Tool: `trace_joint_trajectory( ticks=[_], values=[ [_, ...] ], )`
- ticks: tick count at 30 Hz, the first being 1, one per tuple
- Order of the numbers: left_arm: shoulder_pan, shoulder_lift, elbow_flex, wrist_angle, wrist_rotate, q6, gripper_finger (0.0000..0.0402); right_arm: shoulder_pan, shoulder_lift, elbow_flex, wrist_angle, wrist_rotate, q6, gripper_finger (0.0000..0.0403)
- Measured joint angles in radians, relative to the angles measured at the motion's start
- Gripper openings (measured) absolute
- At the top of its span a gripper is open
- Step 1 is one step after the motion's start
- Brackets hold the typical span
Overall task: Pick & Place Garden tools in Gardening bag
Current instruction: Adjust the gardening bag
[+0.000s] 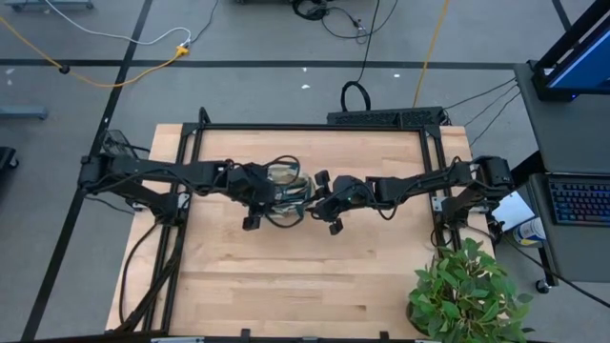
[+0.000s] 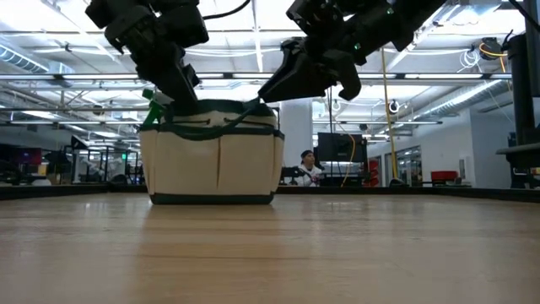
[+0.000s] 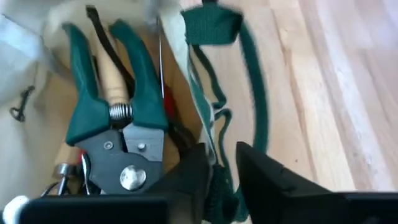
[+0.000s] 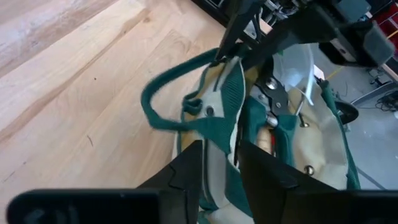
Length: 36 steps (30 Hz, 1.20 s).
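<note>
Canvas of the gardening bag (image 2: pixel 213 150), mid-table, looks soft and floppy, so its stiffer green rim is the sensible hold; both grippers straddle that rim, left gripper (image 3: pixel 221 163) and right gripper (image 4: pixel 219 160) part-open around it. Pruning shears (image 3: pixel 115 134) inside look heavy, rigid and sharp, best taken by the green handles.

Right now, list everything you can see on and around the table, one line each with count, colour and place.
gardening bag: one, tan with dark green trim, middle of the table, upright
pruning shears: one, green handles, dark blades, inside the bag
wooden handle: one, light wood, in the bag between the shears' handles
potted plant: one, leafy green, table's near right corner
table: one, light wood
keyboard: one, dark, on a desk right of the table
person: one, far back in the room
left gripper: one, dark, at the bag's rim, astride its edge
right gripper: one, dark, astride the same rim
</note>
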Motion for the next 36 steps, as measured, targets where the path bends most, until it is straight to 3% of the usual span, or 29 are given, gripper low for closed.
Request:
trace_joint_trajectory(
  ticks=[5, 13, 20, 23, 28, 32, 36],
  values=[
    [0.000, 0.001, 0.000, -0.039, -0.052, 0.023, 0.0012, -0.010, 0.000, 0.000, 0.000, 0.000, 0.001, 0.0066],
    [-0.045, -0.085, 0.045, -0.102, -0.119, 0.023, 0.0007, -0.012, 0.000, 0.000, 0.010, 0.002, 0.004, 0.0042],
    [-0.100, -0.030, 0.047, -0.212, -0.120, -0.029, 0.0005, -0.016, 0.000, 0.001, 0.045, 0.001, 0.004, 0.0040],
    [-0.139, -0.019, 0.047, -0.184, -0.162, -0.034, 0.0011, -0.016, 0.000, 0.001, 0.045, 0.000, 0.004, 0.0040],
    [-0.169, -0.013, 0.047, -0.051, -0.067, 0.002, 0.0008, -0.003, 0.000, 0.001, 0.082, -0.002, 0.004, 0.0041],
    [-0.170, -0.015, 0.047, -0.065, -0.068, -0.004, 0.0008, 0.007, 0.000, 0.001, 0.106, -0.112, 0.004, 0.0050],
    [-0.175, -0.020, 0.046, -0.046, 0.023, 0.042, 0.0012, 0.012, 0.000, 0.002, 0.109, -0.156, 0.003, 0.0071]
  ],
)
